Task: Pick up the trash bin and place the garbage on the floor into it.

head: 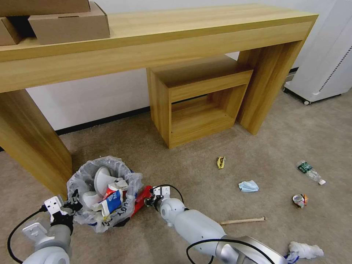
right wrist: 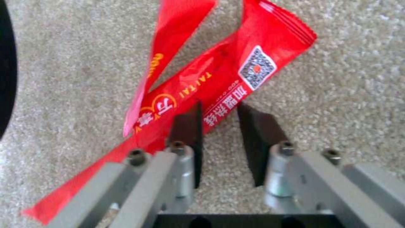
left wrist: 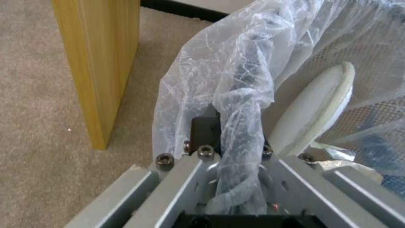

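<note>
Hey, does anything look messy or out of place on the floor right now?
Yes. Litter is scattered over the carpet: a clear bottle, blue mask, crushed can, wooden stick and tissue. A red wrapper lies by the trash bin.

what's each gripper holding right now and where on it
The left gripper is shut on the trash bin at its bag-covered rim. The right gripper is open over a red wrapper, holding nothing.

Open carpet (head: 190, 176) right of the trash bin (head: 104, 190), desk leg (head: 33, 143) crowding its left (very near)
</note>
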Motion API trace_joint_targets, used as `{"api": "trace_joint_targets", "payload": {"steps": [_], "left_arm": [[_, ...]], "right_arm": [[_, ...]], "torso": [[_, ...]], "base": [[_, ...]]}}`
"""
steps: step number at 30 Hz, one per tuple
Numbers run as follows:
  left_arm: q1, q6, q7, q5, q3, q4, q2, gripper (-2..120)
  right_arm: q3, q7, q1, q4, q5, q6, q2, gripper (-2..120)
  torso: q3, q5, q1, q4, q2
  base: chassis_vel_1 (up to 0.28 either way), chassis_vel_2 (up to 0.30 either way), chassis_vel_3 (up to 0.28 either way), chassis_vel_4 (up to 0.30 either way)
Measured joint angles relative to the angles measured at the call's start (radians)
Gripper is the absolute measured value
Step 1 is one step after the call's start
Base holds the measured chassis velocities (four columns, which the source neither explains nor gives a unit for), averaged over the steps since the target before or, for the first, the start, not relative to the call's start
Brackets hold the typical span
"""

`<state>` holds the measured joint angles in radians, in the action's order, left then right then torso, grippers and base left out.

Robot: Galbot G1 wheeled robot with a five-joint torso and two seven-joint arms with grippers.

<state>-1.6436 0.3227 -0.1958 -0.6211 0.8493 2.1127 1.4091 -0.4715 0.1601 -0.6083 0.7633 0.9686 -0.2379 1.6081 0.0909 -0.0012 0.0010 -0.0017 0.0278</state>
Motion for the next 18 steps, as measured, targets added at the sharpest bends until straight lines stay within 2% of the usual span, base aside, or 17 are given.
{"api": "trace_joint_targets", "payload": {"steps": [5,11,18], "left_arm": [[-0.001,-0.001,0.001,0.003,-0.001,-0.003,0.001,1],[0.007,-0.002,0.002,0.005,0.0,-0.019,0.003,1],[0.018,-0.004,0.001,0.001,0.006,-0.04,-0.009,1]], "right_arm": [[0.008,-0.009,0.001,-0.017,-0.008,0.003,0.0,0],[0.013,-0.008,-0.008,0.016,-0.002,0.001,0.0,0],[0.036,0.005,-0.023,0.182,0.033,-0.004,-0.004,0]], "torso": [[0.0,0.0,0.0,0.0,0.0],[0.0,-0.0002,0.0,-0.0001,0.0],[0.0,0.0003,0.0,0.0004,0.0]], "base": [[0.0,0.0,0.0,0.0],[0.0,0.0,0.0,0.0],[0.0,0.0,0.0,0.0]]}}
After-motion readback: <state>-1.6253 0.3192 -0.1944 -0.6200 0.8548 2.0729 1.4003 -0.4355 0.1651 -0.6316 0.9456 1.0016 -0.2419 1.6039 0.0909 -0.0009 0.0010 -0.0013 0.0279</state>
